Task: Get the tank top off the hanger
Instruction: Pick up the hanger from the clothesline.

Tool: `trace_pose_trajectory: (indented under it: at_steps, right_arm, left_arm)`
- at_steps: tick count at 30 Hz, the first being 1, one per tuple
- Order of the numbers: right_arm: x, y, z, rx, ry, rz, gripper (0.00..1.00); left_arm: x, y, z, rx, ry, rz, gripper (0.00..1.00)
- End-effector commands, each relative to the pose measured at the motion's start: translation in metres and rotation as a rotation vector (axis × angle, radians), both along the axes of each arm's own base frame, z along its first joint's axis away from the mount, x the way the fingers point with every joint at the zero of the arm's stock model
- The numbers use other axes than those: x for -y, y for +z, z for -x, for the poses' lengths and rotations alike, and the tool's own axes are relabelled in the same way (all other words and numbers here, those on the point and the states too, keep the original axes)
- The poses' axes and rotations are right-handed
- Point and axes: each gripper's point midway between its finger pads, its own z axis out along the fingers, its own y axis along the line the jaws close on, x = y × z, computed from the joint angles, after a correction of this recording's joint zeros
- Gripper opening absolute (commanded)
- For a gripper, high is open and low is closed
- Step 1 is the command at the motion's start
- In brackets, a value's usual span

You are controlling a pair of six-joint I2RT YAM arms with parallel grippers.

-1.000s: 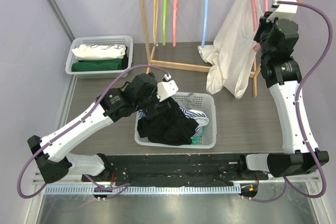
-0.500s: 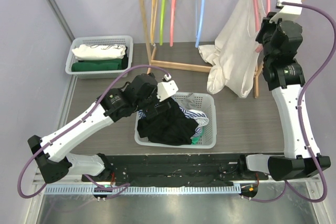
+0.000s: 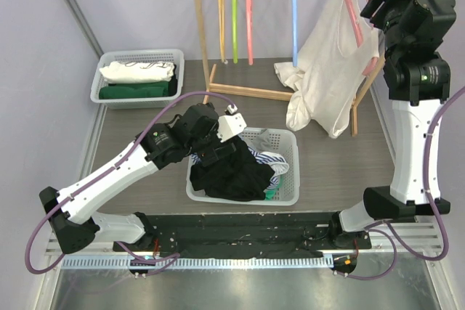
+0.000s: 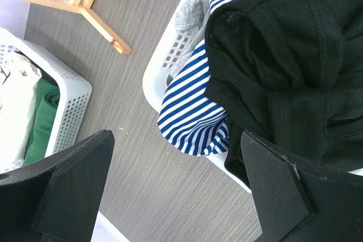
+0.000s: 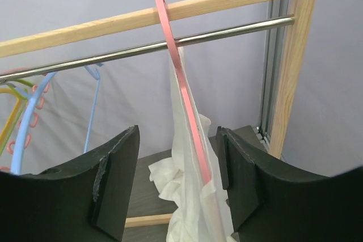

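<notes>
The right fingers (image 5: 113,185) stand spread with the pink hanger (image 5: 190,117) between them. The hanger hooks over the metal rail (image 5: 113,55). The white tank top (image 3: 327,70) hangs from this hanger, on the rack at the table's (image 3: 327,172) far right. The left fingers (image 4: 74,185) are spread wide above the white basket (image 3: 287,188) of dark and striped clothes.

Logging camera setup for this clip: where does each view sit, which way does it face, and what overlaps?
Top external: above and behind the bases, looking down on the table; both arms show, left arm over the basket, right arm up by the tank top on its pink hanger.
Left wrist: looks down into that basket; its fingers frame the bottom corners.
Right wrist: faces the rail; its open fingers flank the hanger.
Shared: top and right wrist both show hanger and tank top.
</notes>
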Motion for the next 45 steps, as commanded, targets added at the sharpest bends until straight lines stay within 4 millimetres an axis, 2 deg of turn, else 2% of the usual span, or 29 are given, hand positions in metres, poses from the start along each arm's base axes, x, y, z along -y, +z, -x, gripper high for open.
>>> trace_pose_trajectory:
  at_steps: [1,5,9,17,19,20,23,30,33,34,36,38,39,43,44,45]
  right_arm:
    - [0.0,-0.016,-0.022,-0.068,-0.014,-0.014,0.65]
    - [0.001,-0.03,-0.039,-0.108,-0.022,0.005,0.66]
    - [0.011,-0.04,-0.046,-0.139,-0.078,0.027,0.66]
    - [0.011,-0.036,-0.047,-0.114,-0.072,0.041,0.64]
    - [0.009,-0.04,-0.05,-0.123,-0.062,0.039,0.61]
    - [0.008,-0.042,-0.051,-0.129,-0.058,0.04,0.55]
    - [0.007,-0.049,-0.054,-0.149,-0.053,0.042,0.47]
    - [0.004,-0.064,-0.061,-0.189,-0.04,0.038,0.43]
    - [0.002,-0.063,-0.063,-0.185,-0.027,0.037,0.26]
    - [0.001,-0.062,-0.063,-0.181,-0.024,0.033,0.14]
    - [0.0,-0.06,-0.066,-0.17,-0.017,0.036,0.03]
    - [-0.003,-0.062,-0.067,-0.163,-0.002,0.044,0.01]
    - [-0.002,-0.054,-0.068,-0.118,-0.004,0.045,0.01]
    - [-0.004,-0.043,-0.065,-0.013,0.009,0.064,0.01]
    - [-0.004,-0.052,-0.068,-0.015,0.012,0.068,0.01]
    - [-0.004,-0.033,-0.061,0.058,0.013,0.075,0.01]
  left_arm:
    - [0.0,0.017,-0.001,0.044,0.002,0.054,0.99]
    - [0.0,0.015,-0.002,0.042,0.003,0.049,0.99]
    - [0.001,0.015,-0.002,0.038,0.002,0.049,0.99]
    - [0.004,0.012,-0.003,0.027,0.002,0.048,0.99]
    - [0.004,0.013,-0.003,0.027,0.004,0.051,0.99]
    - [0.004,0.013,-0.003,0.028,0.004,0.052,0.99]
    - [0.002,0.014,-0.003,0.03,0.007,0.05,0.99]
    - [0.003,0.02,-0.002,0.032,0.003,0.059,0.99]
    - [0.004,0.02,-0.003,0.032,0.002,0.058,0.98]
    - [0.003,0.02,-0.003,0.032,0.004,0.059,0.98]
    - [0.003,0.021,-0.002,0.032,0.003,0.059,0.98]
    - [0.003,0.021,-0.003,0.034,0.004,0.061,0.98]
    - [0.003,0.021,-0.002,0.033,0.004,0.06,0.98]
    - [0.002,0.022,-0.003,0.039,0.007,0.058,0.98]
    - [0.002,0.022,-0.003,0.038,0.005,0.054,0.98]
    - [0.002,0.022,-0.003,0.042,0.006,0.055,0.98]
